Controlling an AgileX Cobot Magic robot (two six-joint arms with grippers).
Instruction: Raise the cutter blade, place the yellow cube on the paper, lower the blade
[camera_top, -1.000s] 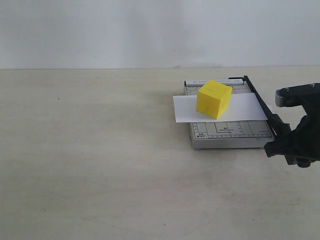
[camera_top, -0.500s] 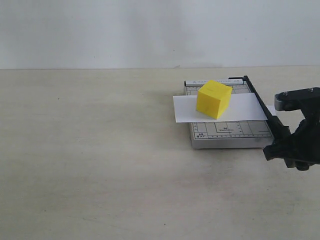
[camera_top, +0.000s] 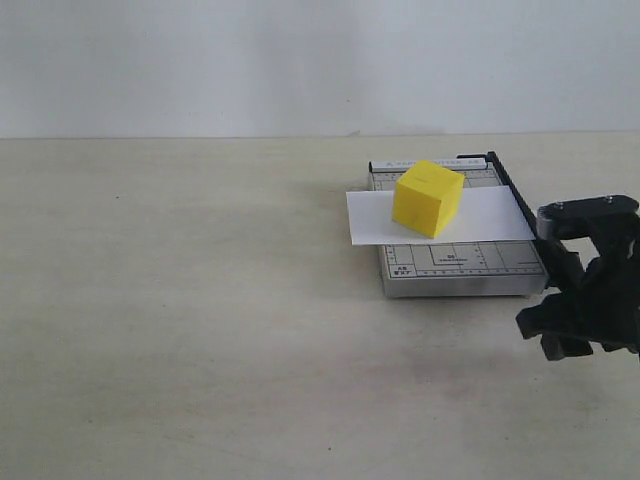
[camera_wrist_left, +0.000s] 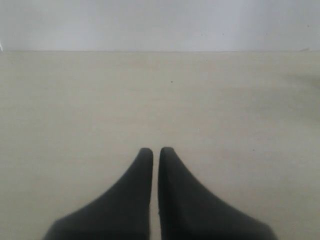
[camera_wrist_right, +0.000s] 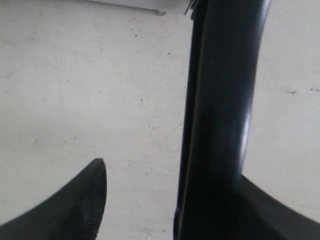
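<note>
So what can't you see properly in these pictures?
- Exterior view: the right gripper covers the handle end of the cutter blade, and the picture edge cuts the gripper off.
- Exterior view: the print on the trimmer base is too small to read.
- Right wrist view: the blade handle hides most of one of the fingers.
- Left wrist view: only the left gripper and table show; the yellow cube and paper are out of frame.

Pale beige table (camera_top: 200, 330) — grey trimmer base (camera_top: 455, 268) lies flat on it.
</note>
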